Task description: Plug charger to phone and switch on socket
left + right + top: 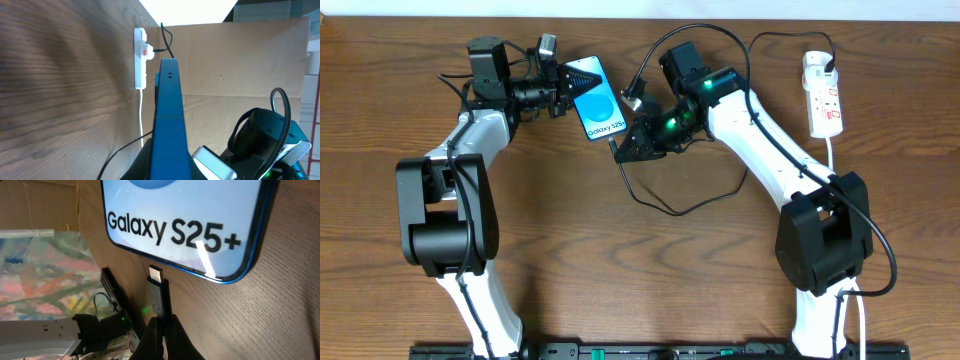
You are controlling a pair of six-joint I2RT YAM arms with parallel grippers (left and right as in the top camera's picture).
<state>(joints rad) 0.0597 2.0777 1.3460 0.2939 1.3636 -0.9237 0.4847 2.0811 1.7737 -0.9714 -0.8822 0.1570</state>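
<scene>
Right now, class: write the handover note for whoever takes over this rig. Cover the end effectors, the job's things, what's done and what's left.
Left end effector: shut on the phone, steadying it.
Right end effector: shut on the charger, connector tip just short of the phone's bottom edge.
Socket: far right, charger's plug apparently in.
Done: alignment.
Left: insert connector, switch socket on.

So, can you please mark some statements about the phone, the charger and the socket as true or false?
1. The connector tip is already inside the phone. False: it stops just short of the phone's edge.
2. The right fingers are shut on the charger. True.
3. The left fingers hold nothing. False: they grip the phone.
4. The socket lies to the right, apart from the phone. True.
5. The phone's screen is dark. False: it is lit and reads Galaxy S25+.
</scene>
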